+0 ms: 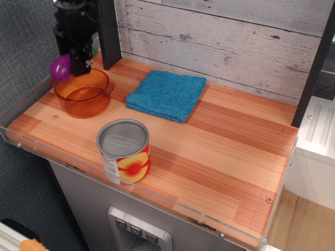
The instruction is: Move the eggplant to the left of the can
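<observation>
Gripper [78, 61] held the eggplant [60, 67] clamped above the orange bowl [84, 95]; best to clear the rim, then lower onto bare wood left of the can [124, 150].

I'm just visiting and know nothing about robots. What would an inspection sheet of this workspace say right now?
Surface: wooden tabletop with a clear plastic edge.
Job's things: eggplant held in the air above the orange bowl; can upright near the front edge.
Clutter: folded blue cloth lying flat; the bowl looks empty.
Grippers: gripper shut on the eggplant.
Cables: black loop at the top left, mostly out of frame.
Surroundings: whitewashed plank wall behind, grey panel on the left.
</observation>
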Controlling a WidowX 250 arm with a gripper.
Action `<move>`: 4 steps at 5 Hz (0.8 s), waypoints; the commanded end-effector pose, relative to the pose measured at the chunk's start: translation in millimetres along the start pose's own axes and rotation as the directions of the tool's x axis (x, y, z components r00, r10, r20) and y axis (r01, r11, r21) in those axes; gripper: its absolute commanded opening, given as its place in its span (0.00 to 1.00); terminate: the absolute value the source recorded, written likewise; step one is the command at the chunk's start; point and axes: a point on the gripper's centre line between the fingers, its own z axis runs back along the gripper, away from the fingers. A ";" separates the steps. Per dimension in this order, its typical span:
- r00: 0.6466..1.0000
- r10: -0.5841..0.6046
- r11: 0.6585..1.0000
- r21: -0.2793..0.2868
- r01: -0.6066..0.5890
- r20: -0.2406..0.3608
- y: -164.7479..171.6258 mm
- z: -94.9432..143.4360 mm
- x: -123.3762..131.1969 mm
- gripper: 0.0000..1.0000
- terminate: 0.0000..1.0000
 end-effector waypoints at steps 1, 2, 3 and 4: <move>0.995 0.038 0.998 0.042 -0.042 0.095 -10.2 62.9 0.4 0.00 0.00; 0.994 0.030 0.999 0.018 -0.032 0.101 -34.0 64.7 -6.2 0.00 0.00; 0.991 0.040 0.999 0.008 -0.042 0.125 -57.6 65.7 -21.8 0.00 0.00; 0.987 0.069 0.997 0.022 -0.073 0.143 -70.9 58.6 -36.0 0.00 0.00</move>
